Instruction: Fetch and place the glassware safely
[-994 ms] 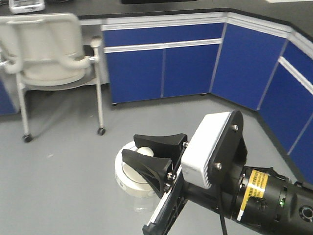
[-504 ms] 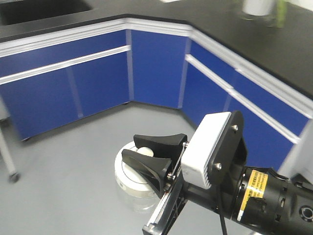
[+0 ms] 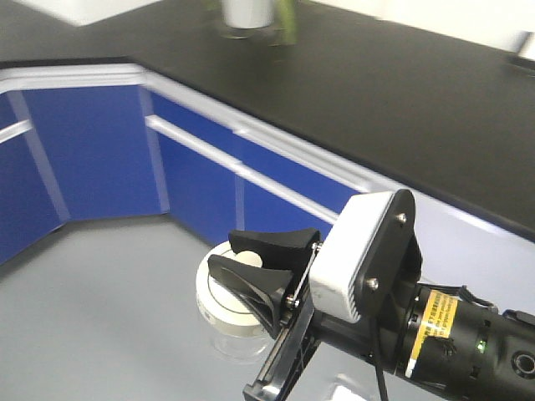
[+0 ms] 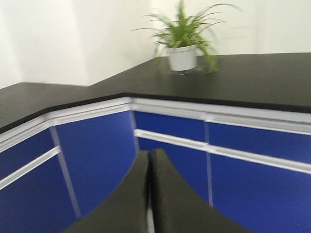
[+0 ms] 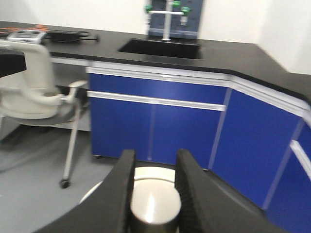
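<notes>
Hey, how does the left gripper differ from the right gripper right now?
The left gripper has its fingers pressed together with nothing between them; the right gripper has its fingers apart, clamped on the cream lid. The left gripper carries nothing, while the right gripper carries the glass jar. Both have black curved fingers.

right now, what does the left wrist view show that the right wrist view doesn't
Left wrist only: a green potted plant in a white pot, and the black left fingers shut together. Right wrist only: a dark sink, a cream chair, and the black right fingers gripping a cream-white round lid. Both: blue cabinets under a black countertop.
</notes>
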You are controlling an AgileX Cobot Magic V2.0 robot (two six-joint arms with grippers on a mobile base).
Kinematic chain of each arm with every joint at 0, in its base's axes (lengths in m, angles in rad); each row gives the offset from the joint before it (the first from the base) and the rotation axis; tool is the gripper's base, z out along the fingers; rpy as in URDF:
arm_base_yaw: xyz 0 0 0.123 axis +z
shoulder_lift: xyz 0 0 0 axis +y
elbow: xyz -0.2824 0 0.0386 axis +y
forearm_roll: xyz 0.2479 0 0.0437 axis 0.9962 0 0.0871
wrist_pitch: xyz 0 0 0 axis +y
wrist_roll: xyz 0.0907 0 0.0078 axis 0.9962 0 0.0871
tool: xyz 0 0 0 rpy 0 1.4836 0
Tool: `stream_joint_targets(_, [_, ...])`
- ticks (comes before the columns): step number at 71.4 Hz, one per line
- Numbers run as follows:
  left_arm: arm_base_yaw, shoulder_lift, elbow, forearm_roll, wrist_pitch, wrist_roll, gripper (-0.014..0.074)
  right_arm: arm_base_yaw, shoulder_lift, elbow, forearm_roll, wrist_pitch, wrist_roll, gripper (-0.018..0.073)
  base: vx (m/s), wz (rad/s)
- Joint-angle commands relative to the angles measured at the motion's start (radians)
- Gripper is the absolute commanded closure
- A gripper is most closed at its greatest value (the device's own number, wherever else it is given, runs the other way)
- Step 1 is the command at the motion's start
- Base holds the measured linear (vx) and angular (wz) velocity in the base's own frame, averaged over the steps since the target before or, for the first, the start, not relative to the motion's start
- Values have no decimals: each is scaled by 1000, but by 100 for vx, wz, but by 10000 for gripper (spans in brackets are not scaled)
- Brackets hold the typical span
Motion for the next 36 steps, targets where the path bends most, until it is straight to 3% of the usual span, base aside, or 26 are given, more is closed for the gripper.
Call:
stream_joint_targets(1, [-4,12,-26,-9,-65,0,603,2,-26,-35,8,-101,-4,563,21,-72])
stream_joint_targets(36, [-4,12,-26,-9,-65,0,603,2,-26,-35,8,-101,-4,563,21,-81])
